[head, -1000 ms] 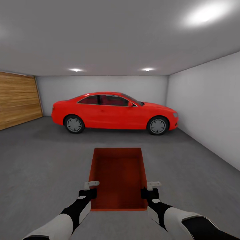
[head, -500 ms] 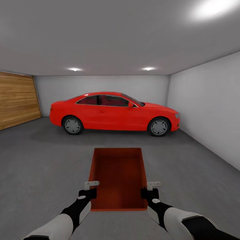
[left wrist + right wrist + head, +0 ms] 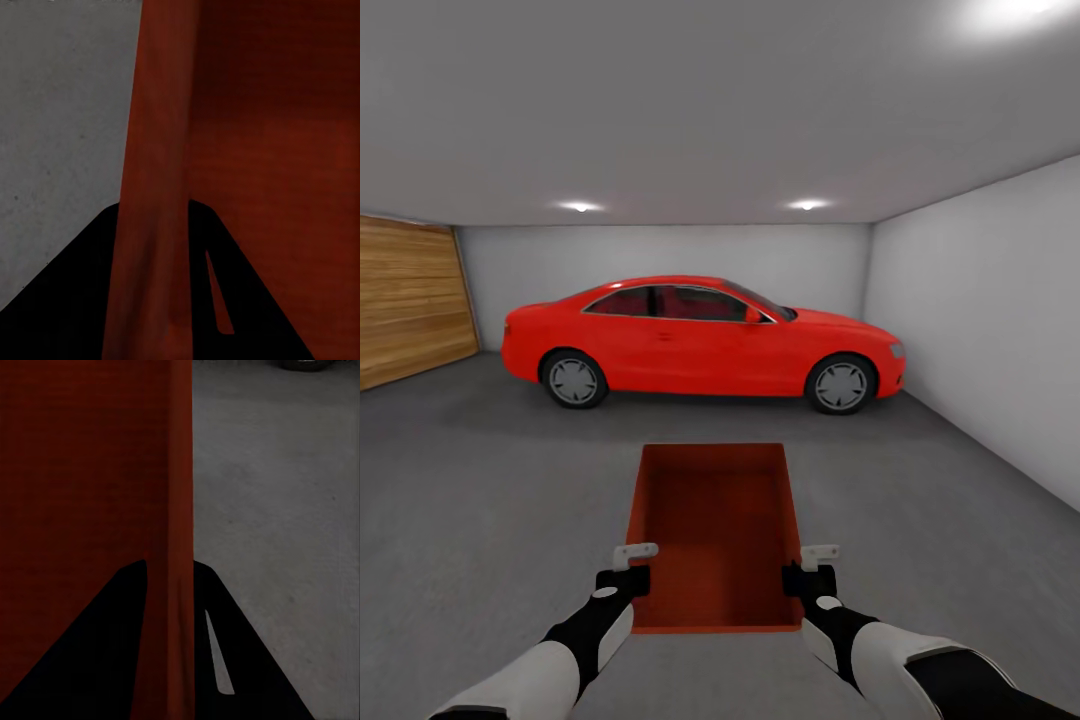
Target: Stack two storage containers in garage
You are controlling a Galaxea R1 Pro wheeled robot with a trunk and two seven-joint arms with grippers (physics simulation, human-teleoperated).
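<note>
I am in the garage, holding one open red-orange storage container (image 3: 712, 530) level in front of me above the dark grey floor (image 3: 490, 500). My left gripper (image 3: 632, 556) is shut on its left side wall and my right gripper (image 3: 818, 556) is shut on its right side wall. In the left wrist view the red wall (image 3: 154, 225) runs between the two dark fingers (image 3: 75, 300). The right wrist view shows the other wall (image 3: 171, 585) pinched the same way between its fingers (image 3: 240, 660). The container is empty inside.
A red car (image 3: 700, 343) stands side-on across the far end. A wooden-plank garage door (image 3: 410, 305) is on the left, a pale wall (image 3: 980, 330) on the right. Grey floor spreads between me and the car.
The whole view has crept forward and slightly right: the car looks a little larger and less of the plank door shows. The container and both grippers keep their places in the picture.
</note>
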